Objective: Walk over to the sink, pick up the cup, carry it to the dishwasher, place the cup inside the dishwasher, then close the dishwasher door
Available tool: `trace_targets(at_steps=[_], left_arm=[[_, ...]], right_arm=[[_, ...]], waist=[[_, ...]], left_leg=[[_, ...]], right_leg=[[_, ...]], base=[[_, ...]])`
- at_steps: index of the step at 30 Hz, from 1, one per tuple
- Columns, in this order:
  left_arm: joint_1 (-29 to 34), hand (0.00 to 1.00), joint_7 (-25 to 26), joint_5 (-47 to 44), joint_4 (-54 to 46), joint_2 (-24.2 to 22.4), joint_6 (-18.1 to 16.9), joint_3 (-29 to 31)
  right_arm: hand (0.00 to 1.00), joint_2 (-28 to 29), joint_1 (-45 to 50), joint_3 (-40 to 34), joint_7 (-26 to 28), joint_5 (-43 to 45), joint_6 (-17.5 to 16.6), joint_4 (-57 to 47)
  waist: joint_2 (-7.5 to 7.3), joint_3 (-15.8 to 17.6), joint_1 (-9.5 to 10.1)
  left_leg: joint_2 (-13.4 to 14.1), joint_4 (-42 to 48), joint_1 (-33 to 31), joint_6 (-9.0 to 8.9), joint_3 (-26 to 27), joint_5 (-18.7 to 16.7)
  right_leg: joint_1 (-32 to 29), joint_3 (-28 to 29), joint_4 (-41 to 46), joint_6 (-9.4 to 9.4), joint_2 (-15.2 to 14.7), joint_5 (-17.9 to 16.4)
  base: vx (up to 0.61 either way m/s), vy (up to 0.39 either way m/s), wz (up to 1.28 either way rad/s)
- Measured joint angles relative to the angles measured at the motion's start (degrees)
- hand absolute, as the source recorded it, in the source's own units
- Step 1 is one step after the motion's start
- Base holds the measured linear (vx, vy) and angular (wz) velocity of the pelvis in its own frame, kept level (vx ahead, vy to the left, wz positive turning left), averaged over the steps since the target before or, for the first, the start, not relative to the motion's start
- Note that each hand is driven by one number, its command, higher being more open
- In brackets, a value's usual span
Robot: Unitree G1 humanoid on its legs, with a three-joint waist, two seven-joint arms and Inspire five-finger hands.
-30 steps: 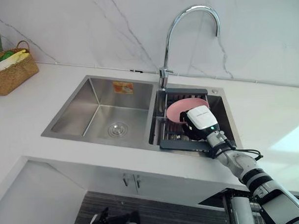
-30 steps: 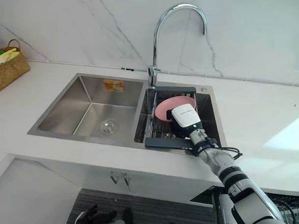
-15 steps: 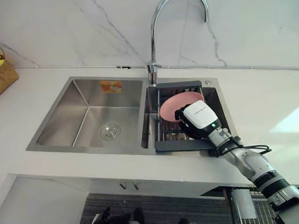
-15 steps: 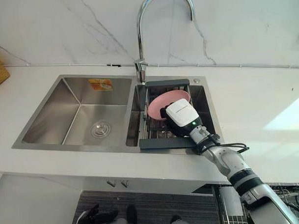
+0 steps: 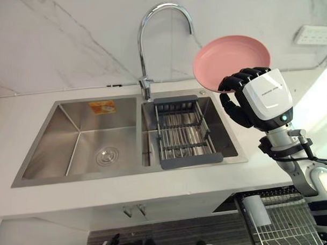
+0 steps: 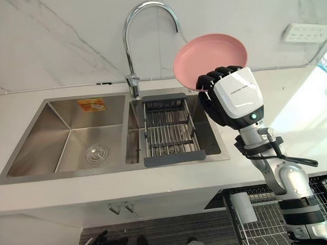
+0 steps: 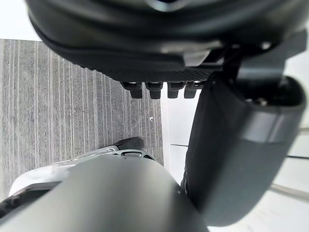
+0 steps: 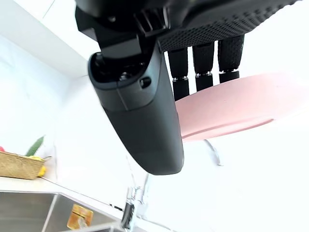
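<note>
The thing in play is a pink plate [image 5: 231, 55], not a cup. The right robot hand [image 5: 262, 97] holds it by its lower rim, up in the air above the sink's [image 5: 46, 153] right end, just right of the tap [image 5: 149, 26] and well clear of the dish rack [image 5: 189, 160] in the right basin. The fingers [image 8: 205, 67] curl over one face of the rim and the thumb closes on the other side, so the hand is clamped on the plate. The plate is tilted, its hollow face toward the head camera.

The step in hand, as I judge it, is the carry to the dishwasher. A wire basket [image 5: 280, 220] shows under the tabletop [image 5: 155, 195] at the lower right, likely the dishwasher's own.

To do it well:
- Keep the pinch firm. Most of the plate hangs beyond the grip, so any jolt will lever it loose.
- Swing to the right and down in one slow arc, away from the tap and the wall behind it.
- Mind the tabletop's front edge on the way down — the plate's far rim, not the hand, is the part that would strike it.
- Turn the plate on edge before it meets the basket, so that it slides between the wires rather than landing flat.

The left robot hand [image 7: 159, 48] hangs low over the floor, holding nothing that I can see — whether it is open or closed I cannot tell.
</note>
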Motion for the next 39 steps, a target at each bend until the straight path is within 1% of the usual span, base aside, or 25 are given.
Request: trace_targets(at_steps=[7, 10, 13, 15, 16, 18, 19, 20, 21, 22, 23, 24, 25, 26, 27, 28, 29, 30, 31, 32, 33, 34, 35, 37, 39], left_arm=[[0.16, 1.0, 0.16, -0.01, -0.14, 0.12, 0.03, -0.01], [0.34, 1.0, 0.14, 0.0, -0.39, 0.18, 0.51, 0.0], [0.82, 1.0, 0.13, 0.0, -0.42, 0.26, 0.94, 0.02], [0.79, 1.0, 0.0, -0.02, -0.55, 0.49, 1.68, 0.04], [0.75, 1.0, -0.02, -0.02, -0.62, 0.53, 1.88, 0.05], [0.71, 1.0, -0.11, -0.07, -0.56, 1.05, 2.15, 0.3], [0.72, 1.0, -0.11, -0.14, -0.51, 1.14, 2.22, 0.6], [0.76, 1.0, -0.08, -0.51, -0.64, 1.03, 2.6, 1.6], [0.81, 1.0, -0.06, -1.53, -0.6, 0.82, 3.41, 2.57], [0.88, 1.0, 0.01, -2.19, -0.48, 0.61, 3.7, 3.05], [0.86, 1.0, 0.08, -3.66, -0.24, 0.91, 4.58, 3.73], [0.85, 1.0, 0.16, -5.21, -0.13, 0.98, 5.14, 4.61], [0.88, 1.0, 0.21, -5.85, -0.07, 1.2, 5.34, 5.03], [0.92, 1.0, 0.28, -7.11, -0.08, 2.44, 5.4, 5.54], [0.37, 1.0, 0.38, -7.81, -0.03, 2.99, 5.29, 5.81], [-0.36, 1.0, 0.37, -8.45, 0.33, 3.19, 5.35, 7.3], [-0.51, 1.0, 0.59, -9.22, 0.41, 2.68, 5.07, 7.88], [-0.6, 1.0, 0.71, -9.44, 0.41, 2.67, 4.88, 7.87], [-0.72, 1.0, 1.07, -10.38, 0.41, 2.53, 4.59, 7.91], [-0.75, 1.0, 1.25, -11.19, 0.41, 2.48, 4.61, 7.91], [-0.82, 1.0, 1.27, -11.81, 0.41, 2.48, 4.63, 7.94], [-0.9, 1.0, 1.3, -12.59, 0.41, 2.46, 4.64, 7.97], [-1.0, 1.0, 1.43, -12.65, 0.5, 1.89, 4.63, 7.98], [-0.72, 1.0, 1.46, -12.65, 0.53, 1.39, 4.6, 7.97], [-0.29, 1.0, 1.99, -12.27, 0.48, 0.8, 3.44, 7.92]], right_arm=[[0.0, 0.9, 5.21, -6.31, -2.89, 2.99, 0.64, 0.06], [0.0, 2.36, 7.86, -12.67, -4.13, 5.65, 2.62, 0.07], [0.0, 4.64, 11.31, -19.29, -5.7, 9.16, 5.52, 0.58], [0.0, 6.51, 12.99, -23.0, -7.51, 11.68, 7.11, 3.19], [0.0, 6.71, 13.3, -23.39, -8.25, 12.45, 7.26, 4.25], [0.0, 8.27, 14.9, -24.45, -10.86, 13.7, 7.38, 8.18], [0.0, 8.86, 15.27, -24.47, -11.27, 14.41, 7.31, 8.67], [0.0, 10.25, 16.19, -24.77, -11.87, 15.92, 6.79, 8.78], [0.0, 11.72, 17.09, -24.78, -12.29, 17.61, 5.98, 8.86], [0.0, 12.73, 17.2, -24.76, -12.5, 18.29, 5.62, 8.98], [0.0, 14.46, 17.3, -24.78, -13.17, 20.38, 5.44, 9.55], [0.0, 15.92, 17.29, -24.83, -14.21, 22.68, 5.7, 10.69], [0.0, 16.81, 17.29, -24.95, -14.8, 23.65, 5.87, 11.31], [0.0, 18.91, 17.27, -25.03, -15.8, 24.83, 6.66, 12.26], [0.0, 19.86, 16.93, -25.03, -16.23, 25.07, 7.16, 12.78], [0.0, 20.24, 16.03, -24.32, -16.42, 25.91, 8.1, 14.28], [0.0, 20.8, 15.56, -23.49, -16.43, 26.48, 8.59, 15.26], [0.0, 21.35, 15.5, -23.22, -16.48, 26.51, 8.64, 15.52], [0.0, 22.72, 15.3, -22.25, -16.52, 26.52, 8.61, 15.73], [0.0, 23.37, 15.11, -21.43, -16.38, 26.54, 8.5, 15.75], [0.0, 23.9, 15.07, -20.93, -16.26, 26.54, 8.2, 15.78], [0.0, 24.49, 15.07, -20.07, -16.06, 26.53, 7.89, 15.78], [0.0, 25.59, 15.53, -19.27, -14.73, 26.55, 7.76, 15.83], [0.0, 26.88, 17.28, -19.19, -13.22, 26.54, 7.75, 15.91], [0.0, 28.54, 19.16, -18.81, -12.3, 26.35, 6.97, 16.47]], waist=[[-0.16, -0.24, -0.07], [-0.21, -0.35, -0.23], [-0.54, -0.18, -1.37], [-0.9, 0.03, -1.68], [-1.01, 0.1, -1.7], [-1.99, 0.68, -2.71], [-2.29, 0.86, -2.87], [-2.62, 0.98, -2.71], [-2.59, 1.01, -2.83], [-2.69, 1.06, -2.85], [-2.96, 1.15, -3.27], [-3.2, 0.96, -3.27], [-3.74, 0.65, -3.25], [-5.82, -0.22, -3.19], [-6.66, -0.16, -3.08], [-6.87, -0.04, -2.57], [-6.86, -0.01, -1.81], [-6.86, -0.01, -1.49], [-6.86, -0.02, -0.99], [-6.86, -0.02, -0.61], [-6.94, 0.01, -0.17], [-6.92, 0.07, 0.15], [-5.93, 0.6, 0.1], [-5.26, 0.52, 0.13], [-4.26, 1.01, 0.02]], left_leg=[[-0.03, 0.01, 0.29, 0.19, 0.72, -0.09], [-0.04, 0.01, 0.72, 0.23, 1.7, -0.45], [-0.08, 0.02, 1.0, 0.32, 2.5, -0.72], [0.09, 0.02, 1.02, 0.34, 5.36, -0.96], [0.14, 0.02, 1.04, 0.3, 6.3, -1.05], [0.31, 0.03, 1.34, 0.18, 10.24, -1.41], [0.42, 0.01, 1.51, 0.2, 11.47, -1.48], [1.0, 0.0, 1.62, 0.01, 14.66, -2.24], [2.37, 0.02, 1.49, 0.76, 17.39, -2.85], [3.23, 0.04, 1.47, 0.97, 18.64, -3.01], [4.94, 0.12, 1.46, 0.98, 20.71, -3.03], [6.6, 0.51, 1.39, 0.9, 22.02, -2.98], [7.37, 1.18, 0.95, 0.82, 22.3, -2.94], [8.44, 3.95, -0.74, -0.24, 22.5, -3.41], [9.29, 6.02, -1.82, -0.8, 22.51, -3.73], [11.17, 8.71, -3.13, -1.61, 22.68, -3.76], [12.47, 10.71, -3.34, -1.61, 23.33, -4.12], [12.98, 11.68, -3.36, -1.66, 23.67, -4.42], [13.95, 13.81, -3.29, -2.62, 24.28, -5.42], [14.22, 14.66, -3.24, -3.49, 24.87, -6.03], [14.35, 15.24, -3.33, -3.8, 25.29, -6.22], [14.58, 16.11, -3.57, -4.1, 26.02, -6.44], [15.36, 16.75, -3.59, -4.47, 26.7, -6.47], [15.84, 16.32, -3.28, -4.67, 26.78, -6.27], [15.72, 15.07, -2.19, -5.07, 27.1, -5.14]], right_leg=[[-0.12, 0.79, -0.01, -0.28, -0.01, 0.48], [-0.19, 1.66, 0.07, -0.23, -0.02, 0.55], [-0.83, 2.68, 1.11, -0.19, -0.17, 0.53], [-2.92, 5.34, 2.34, -0.13, -0.13, 0.63], [-3.52, 6.16, 2.48, -0.06, -0.06, 0.84], [-5.55, 9.18, 2.22, 0.8, 0.22, 0.99], [-6.06, 8.92, 2.07, 0.98, 0.08, 0.56], [-7.26, 4.99, 2.3, 1.6, -0.86, -0.45], [-8.33, 0.22, 3.85, 2.01, -1.7, -2.57], [-9.24, -2.12, 5.84, -0.2, -2.59, -2.16], [-10.94, -7.12, 12.31, -4.16, -4.01, -2.06], [-11.13, -11.12, 18.25, -5.33, -6.07, -2.32], [-10.84, -12.29, 20.32, -5.36, -7.03, -2.28], [-9.86, -13.0, 21.84, -5.51, -8.78, 0.32], [-10.18, -12.06, 20.97, -4.15, -7.92, 0.32], [-10.09, -12.87, 19.39, -4.36, -6.35, 0.46], [-8.52, -12.48, 15.78, -4.34, -4.64, 0.45], [-7.28, -12.49, 13.36, -4.24, -3.81, 0.51], [-4.0, -12.42, 7.0, -3.78, -2.0, 0.65], [-2.78, -12.15, 3.77, -2.95, -1.18, 0.87], [-2.31, -11.77, 1.97, -2.3, -0.81, 0.94], [-1.94, -11.15, -0.14, -1.12, -0.42, 1.0], [-1.71, -10.66, -1.34, -1.23, 0.63, 1.47], [-1.52, -10.42, -1.72, -1.42, 1.32, 1.58], [-1.09, -10.13, -1.98, -1.69, 1.64, 1.75]], base=[[0.02, 0.002, -0.05], [0.04, 0.006, -0.15], [0.03, 0.017, -0.18], [-0.01, 0.033, -0.58], [-0.04, 0.032, -0.77], [-0.07, 0.032, -0.84], [-0.08, 0.03, -1.08], [-0.07, 0.022, -1.32], [-0.06, 0.022, -1.38], [-0.04, 0.0, -1.23], [-0.02, -0.026, -0.99], [0.01, -0.049, -0.83], [0.04, -0.123, -0.51], [0.06, -0.156, -0.23], [0.08, -0.256, -0.24], [0.07, -0.282, -0.29], [0.05, -0.254, -0.3], [0.02, -0.192, -0.29], [-0.03, -0.147, -0.26], [-0.06, -0.145, -0.33], [-0.09, -0.113, -0.38], [-0.13, -0.109, -0.4], [-0.12, -0.093, -0.32], [-0.09, -0.062, -0.13], [-0.06, -0.03, -0.09]])
